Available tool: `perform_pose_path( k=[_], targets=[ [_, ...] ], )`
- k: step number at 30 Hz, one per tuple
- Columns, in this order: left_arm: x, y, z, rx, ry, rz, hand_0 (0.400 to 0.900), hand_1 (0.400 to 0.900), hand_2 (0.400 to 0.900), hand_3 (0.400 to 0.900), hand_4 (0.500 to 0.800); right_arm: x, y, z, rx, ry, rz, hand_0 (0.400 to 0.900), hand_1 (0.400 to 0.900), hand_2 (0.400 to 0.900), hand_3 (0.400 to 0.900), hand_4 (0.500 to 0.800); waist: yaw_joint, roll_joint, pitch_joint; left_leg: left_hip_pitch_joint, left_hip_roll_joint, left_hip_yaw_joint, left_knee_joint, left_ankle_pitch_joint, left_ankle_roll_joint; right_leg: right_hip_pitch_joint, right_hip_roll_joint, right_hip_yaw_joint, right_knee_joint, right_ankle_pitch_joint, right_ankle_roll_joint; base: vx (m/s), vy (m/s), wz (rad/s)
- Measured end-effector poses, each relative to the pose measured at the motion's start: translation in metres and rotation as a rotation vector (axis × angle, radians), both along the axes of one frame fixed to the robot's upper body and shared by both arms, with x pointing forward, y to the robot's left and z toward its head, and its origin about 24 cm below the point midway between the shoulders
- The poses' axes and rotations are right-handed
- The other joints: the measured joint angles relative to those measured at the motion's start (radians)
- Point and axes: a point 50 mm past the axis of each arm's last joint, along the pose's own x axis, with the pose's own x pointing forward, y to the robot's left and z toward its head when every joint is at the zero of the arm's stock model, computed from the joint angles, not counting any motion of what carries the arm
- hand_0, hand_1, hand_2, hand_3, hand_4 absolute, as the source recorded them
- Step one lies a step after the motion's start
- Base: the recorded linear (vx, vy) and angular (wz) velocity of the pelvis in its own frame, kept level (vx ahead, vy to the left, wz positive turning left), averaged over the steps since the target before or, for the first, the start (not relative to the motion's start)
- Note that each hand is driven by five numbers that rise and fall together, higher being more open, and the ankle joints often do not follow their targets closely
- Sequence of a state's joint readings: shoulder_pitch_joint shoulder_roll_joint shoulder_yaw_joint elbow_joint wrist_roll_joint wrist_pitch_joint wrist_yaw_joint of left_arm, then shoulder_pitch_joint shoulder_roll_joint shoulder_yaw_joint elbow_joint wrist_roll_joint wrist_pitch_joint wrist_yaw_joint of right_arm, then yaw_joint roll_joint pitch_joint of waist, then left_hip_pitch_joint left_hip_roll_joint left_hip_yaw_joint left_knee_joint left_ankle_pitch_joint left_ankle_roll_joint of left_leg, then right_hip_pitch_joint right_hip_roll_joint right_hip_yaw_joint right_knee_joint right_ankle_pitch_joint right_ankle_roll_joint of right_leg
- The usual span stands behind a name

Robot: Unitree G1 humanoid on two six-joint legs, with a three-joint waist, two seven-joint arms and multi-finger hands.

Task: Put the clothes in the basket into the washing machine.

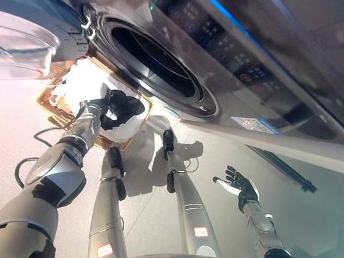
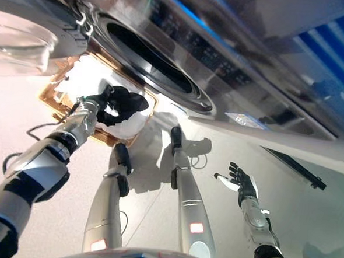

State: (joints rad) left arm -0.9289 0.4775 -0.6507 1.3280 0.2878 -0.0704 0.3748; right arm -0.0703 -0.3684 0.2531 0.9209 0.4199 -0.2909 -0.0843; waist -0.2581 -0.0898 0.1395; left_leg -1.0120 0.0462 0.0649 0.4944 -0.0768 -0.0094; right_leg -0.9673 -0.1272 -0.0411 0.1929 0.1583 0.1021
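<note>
Fingers of the left hand (image 1: 106, 101) are sunk into the laundry in the basket, at about 10 o'clock in the view; they lie among the dark folds, so I cannot tell if they are curled on cloth or only pressing it. This hand reaches in from the lower left, and it is clearly the hand nearer to the load. Just at its tips lies a black garment (image 1: 125, 107), crumpled in a heap on top of the white clothes (image 1: 84, 80), which fill the rest of the wicker basket (image 1: 50, 103) and look bright and loosely bunched, with no clear long axis. The basket stands on the floor (image 1: 20, 131), directly under the front of the washing machine (image 1: 235, 57). From the hand, the round opening of the drum (image 1: 153, 57) lies toward 1 o'clock, very near, with the basket's far edge almost touching the machine. The machine's door (image 1: 19, 41) hangs open at 10 o'clock, beside the basket, so the path to the drum seems free. I judge the coming move to be a short lift of the black garment up and to 1 o'clock. The right hand (image 1: 239, 183) is far away at 4 o'clock, above bare floor, with its fingers spread wide and holding nothing.
</note>
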Motion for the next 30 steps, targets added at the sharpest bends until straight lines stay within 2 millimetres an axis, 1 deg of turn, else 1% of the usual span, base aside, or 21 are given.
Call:
perform_pose_path(
  k=[1, 2, 3, 5, 6, 8, 12, 14, 16, 18, 21, 23, 26, 30],
  targets=[
    [-0.001, -0.001, -0.004, -0.057, -0.001, 0.020, 0.400, 0.400, 0.400, 0.400, 0.500, -0.002, 0.000, -0.002, 0.000, 0.012, -0.003, 0.900, 0.900, 0.900, 0.900, 0.800, 0.006, 0.000, 0.000, 0.033, -0.002, -0.001, -0.025, 0.008, -0.005, 0.027, 0.001, -0.003, -0.010, 0.000, -0.001, -0.04, -0.059, 0.27],
    [-0.002, -0.003, -0.007, -0.116, -0.007, 0.040, 0.400, 0.400, 0.400, 0.400, 0.500, -0.002, -0.001, -0.002, -0.002, 0.017, -0.008, 0.900, 0.900, 0.900, 0.900, 0.800, 0.010, -0.001, 0.000, 0.068, -0.012, -0.004, -0.057, 0.022, -0.009, 0.052, -0.003, -0.007, -0.018, -0.002, -0.004, -0.02, -0.077, 0.30],
    [-0.003, -0.004, -0.009, -0.215, -0.022, 0.067, 0.400, 0.400, 0.400, 0.400, 0.500, -0.001, -0.001, -0.003, -0.003, 0.020, -0.010, 0.900, 0.900, 0.900, 0.900, 0.800, 0.014, -0.001, 0.000, 0.102, -0.014, -0.008, -0.091, 0.033, -0.012, 0.074, -0.006, -0.012, -0.022, -0.007, -0.007, 0.07, -0.076, 0.16],
    [-0.005, -0.010, -0.016, -0.509, -0.076, 0.145, 0.400, 0.400, 0.400, 0.400, 0.500, 0.001, 0.000, -0.006, 0.000, 0.045, -0.026, 0.900, 0.900, 0.900, 0.900, 0.800, 0.022, -0.001, 0.001, 0.179, -0.018, -0.013, -0.159, 0.061, -0.018, 0.131, -0.010, -0.023, -0.041, -0.010, -0.011, 0.05, -0.057, 0.09],
    [-0.007, -0.015, -0.021, -0.622, -0.092, 0.172, 0.400, 0.400, 0.400, 0.400, 0.500, 0.000, 0.002, -0.009, 0.000, 0.062, -0.033, 0.900, 0.900, 0.900, 0.900, 0.800, 0.029, -0.001, 0.002, 0.216, -0.019, -0.017, -0.189, 0.072, -0.023, 0.160, -0.009, -0.027, -0.048, -0.011, -0.014, 0.05, -0.056, 0.05],
    [-0.008, -0.027, -0.028, -0.912, -0.142, 0.234, 0.400, 0.400, 0.400, 0.400, 0.500, 0.000, 0.004, -0.011, 0.005, 0.080, -0.046, 0.900, 0.900, 0.900, 0.900, 0.800, 0.043, -0.002, 0.003, 0.285, -0.024, -0.018, -0.248, 0.095, -0.029, 0.217, -0.006, -0.037, -0.073, -0.014, -0.017, 0.05, -0.047, 0.02],
    [-0.005, -0.055, -0.031, -1.332, -0.193, 0.291, 0.400, 0.400, 0.400, 0.400, 0.500, 0.013, 0.008, -0.010, 0.016, 0.087, -0.061, 0.900, 0.900, 0.900, 0.900, 0.800, 0.051, -0.002, 0.004, 0.361, -0.027, -0.020, -0.337, 0.134, -0.034, 0.272, -0.006, -0.047, -0.113, -0.009, -0.024, 0.04, -0.034, -0.03],
    [-0.004, -0.071, -0.031, -1.484, -0.209, 0.301, 0.400, 0.400, 0.400, 0.400, 0.500, 0.019, 0.011, -0.008, 0.032, 0.084, -0.070, 0.900, 0.900, 0.900, 0.900, 0.800, 0.052, -0.002, 0.004, 0.381, -0.027, -0.019, -0.366, 0.147, -0.036, 0.284, -0.003, -0.047, -0.126, -0.004, -0.026, 0.05, -0.021, -0.08],
    [-0.004, -0.086, -0.035, -1.595, -0.190, 0.316, 0.400, 0.400, 0.400, 0.400, 0.500, 0.023, 0.016, -0.008, 0.044, 0.084, -0.076, 0.900, 0.900, 0.900, 0.900, 0.800, 0.048, -0.002, 0.005, 0.401, -0.023, -0.017, -0.379, 0.150, -0.038, 0.301, 0.001, -0.046, -0.138, 0.003, -0.028, 0.03, -0.017, -0.08],
    [-0.005, -0.095, -0.038, -1.647, -0.176, 0.326, 0.400, 0.400, 0.400, 0.400, 0.500, 0.023, 0.017, -0.009, 0.044, 0.093, -0.077, 0.900, 0.900, 0.900, 0.900, 0.800, 0.048, -0.002, 0.005, 0.423, -0.022, -0.015, -0.395, 0.150, -0.038, 0.315, 0.002, -0.046, -0.143, 0.003, -0.028, 0.02, -0.009, -0.05],
    [-0.002, -0.120, -0.031, -1.716, -0.164, 0.293, 0.400, 0.400, 0.400, 0.400, 0.500, 0.024, 0.021, -0.010, 0.031, 0.104, -0.069, 0.900, 0.900, 0.900, 0.900, 0.800, 0.044, -0.001, 0.006, 0.423, -0.020, -0.012, -0.400, 0.150, -0.038, 0.313, 0.003, -0.046, -0.148, 0.003, -0.028, 0.04, -0.020, -0.07],
    [0.000, -0.129, -0.026, -1.746, -0.166, 0.273, 0.400, 0.400, 0.400, 0.400, 0.500, 0.023, 0.025, -0.011, 0.036, 0.111, -0.071, 0.900, 0.900, 0.900, 0.900, 0.800, 0.040, 0.000, 0.006, 0.424, -0.018, -0.009, -0.402, 0.150, -0.038, 0.313, 0.004, -0.045, -0.150, 0.003, -0.028, 0.03, -0.007, -0.13],
    [0.002, -0.136, -0.019, -1.771, -0.191, 0.250, 0.400, 0.400, 0.400, 0.400, 0.500, 0.021, 0.029, -0.014, 0.053, 0.119, -0.083, 0.900, 0.900, 0.900, 0.900, 0.800, 0.032, 0.000, 0.006, 0.430, -0.018, 0.004, -0.414, 0.150, -0.038, 0.310, 0.007, -0.035, -0.156, 0.004, -0.028, 0.04, -0.009, -0.21],
    [0.005, -0.136, -0.011, -1.772, -0.223, 0.248, 0.400, 0.400, 0.400, 0.400, 0.500, 0.016, 0.029, -0.017, 0.054, 0.133, -0.096, 0.900, 0.900, 0.900, 0.900, 0.800, 0.025, 0.002, 0.008, 0.443, -0.015, 0.024, -0.433, 0.151, -0.039, 0.306, 0.013, -0.015, -0.160, 0.004, -0.029, 0.03, -0.001, -0.13]
  ],
)
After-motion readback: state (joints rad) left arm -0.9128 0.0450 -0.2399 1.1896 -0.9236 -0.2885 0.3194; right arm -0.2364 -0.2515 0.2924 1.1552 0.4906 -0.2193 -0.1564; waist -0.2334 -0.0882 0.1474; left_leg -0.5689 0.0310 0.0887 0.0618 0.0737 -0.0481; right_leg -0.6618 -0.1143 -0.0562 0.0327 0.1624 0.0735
